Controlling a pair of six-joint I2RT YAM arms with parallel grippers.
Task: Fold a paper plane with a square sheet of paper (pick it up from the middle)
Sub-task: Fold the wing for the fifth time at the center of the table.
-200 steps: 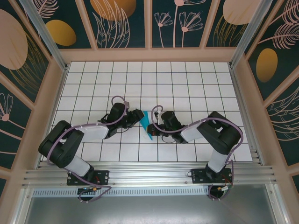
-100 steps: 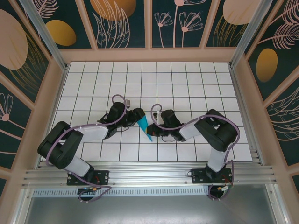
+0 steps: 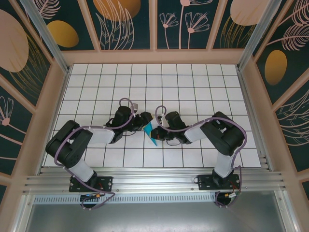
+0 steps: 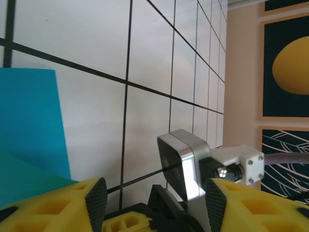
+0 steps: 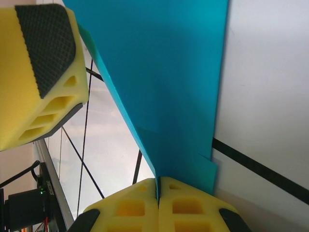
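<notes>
White gridded tabletop, with both arms reaching in to meet near its middle: left arm from the left, right arm from the right. The teal paper sits between the two wrists. It's a narrow creased shape with its pointed end toward the near edge, and from above the claws hide much of it. Right claw is clenched on it. In the right wrist view its two yellow fingers press together with the paper's lower edge pinched in the seam, and the paper spreads away from them with a fold line running into the pinch. Left claw is released. Its wrist view shows the fingers apart, with bare tabletop and the metal housing on the right wrist in the gap; the paper lies off to the left, past one finger. From the right wrist, one padded finger of the left claw sits just beside the paper's edge — can't tell if it touches.
</notes>
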